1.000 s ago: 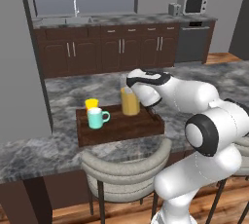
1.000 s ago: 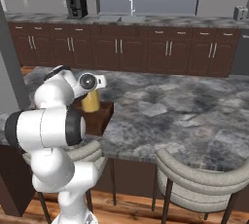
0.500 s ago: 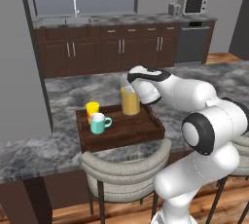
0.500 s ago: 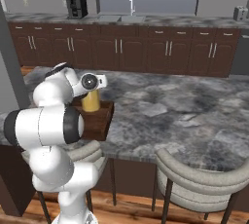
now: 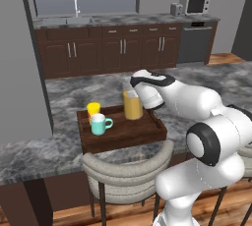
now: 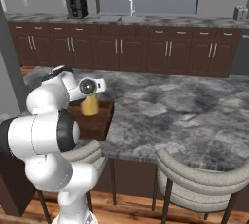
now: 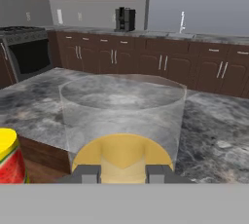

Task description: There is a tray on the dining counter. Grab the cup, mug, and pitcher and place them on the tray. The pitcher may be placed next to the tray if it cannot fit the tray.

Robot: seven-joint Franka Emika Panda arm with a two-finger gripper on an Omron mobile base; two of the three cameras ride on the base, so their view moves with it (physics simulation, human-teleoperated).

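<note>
Gripping pitcher [image 5: 133, 106], no legible labels

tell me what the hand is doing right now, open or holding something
hand: closed on the pitcher, which stands on the tray

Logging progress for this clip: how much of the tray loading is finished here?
Done: cup and mug stand on the tray. In hand: the claw grips the pitcher, which is over the tray's back right part. Left: letting it go.
</note>
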